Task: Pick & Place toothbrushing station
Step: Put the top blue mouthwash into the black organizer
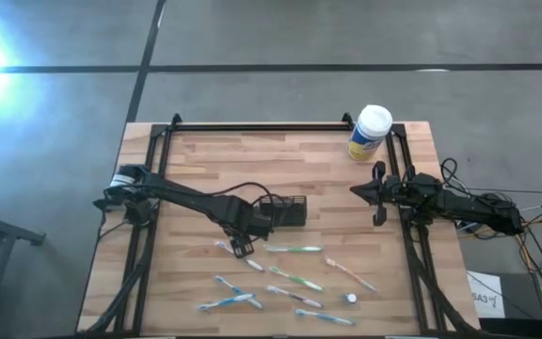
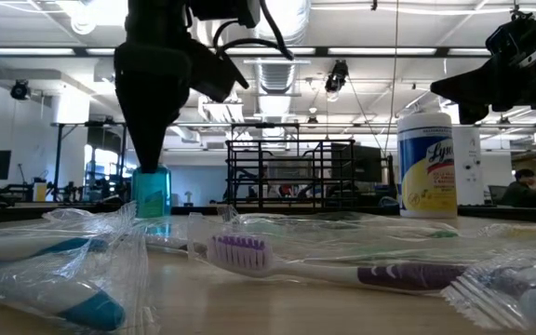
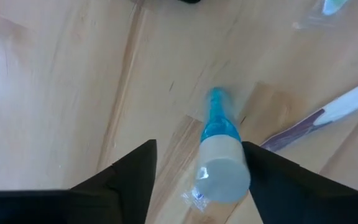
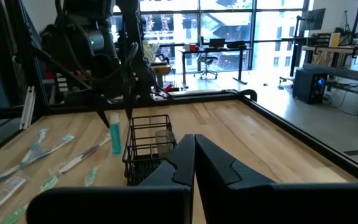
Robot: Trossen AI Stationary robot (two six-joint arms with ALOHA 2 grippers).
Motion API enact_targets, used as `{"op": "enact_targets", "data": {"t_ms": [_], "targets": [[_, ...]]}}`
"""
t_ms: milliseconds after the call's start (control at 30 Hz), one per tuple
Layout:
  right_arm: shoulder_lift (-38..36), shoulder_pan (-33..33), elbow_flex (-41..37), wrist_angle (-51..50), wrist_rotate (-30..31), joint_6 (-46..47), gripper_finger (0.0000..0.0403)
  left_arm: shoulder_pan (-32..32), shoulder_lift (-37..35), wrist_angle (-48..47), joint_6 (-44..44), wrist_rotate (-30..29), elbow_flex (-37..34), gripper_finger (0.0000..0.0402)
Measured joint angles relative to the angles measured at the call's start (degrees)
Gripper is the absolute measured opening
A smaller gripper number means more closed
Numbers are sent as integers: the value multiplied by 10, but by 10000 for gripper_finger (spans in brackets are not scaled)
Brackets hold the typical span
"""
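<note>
Your left pincer (image 1: 242, 247) hangs open astride an upright blue tube (image 3: 219, 149), white cap up, ready to close on it. Just beyond it on the desk (image 1: 196, 160) sits the black wire station (image 1: 285, 211). Your right pincer (image 1: 376, 193) waits shut by the far-right canister (image 2: 426, 166), labelled "Ly…".

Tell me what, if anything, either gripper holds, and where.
The left gripper straddles the top end of an upright blue item; a firm grip cannot be told. The right gripper holds nothing.
</note>
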Motion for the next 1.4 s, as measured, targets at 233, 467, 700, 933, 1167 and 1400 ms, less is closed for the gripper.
{"op": "enact_targets", "data": {"t_ms": [233,467,700,933,1167,1400], "targets": [[0,0,0,0,0,0,8,0,0,8,3,-1,-5,188],[0,0,0,0,0,0,8,0,0,7,20,0,-3,95],[0,0,0,0,0,0,8,0,-1,6,37,2,-3,95],[0,0,0,0,0,-4,8,0,-1,6,38,5,-3,95],[0,0,0,0,0,-4,8,0,-2,5,31,10,-3,95],[1,0,0,0,0,-4,8,0,-2,5,30,12,-3,103]]}}
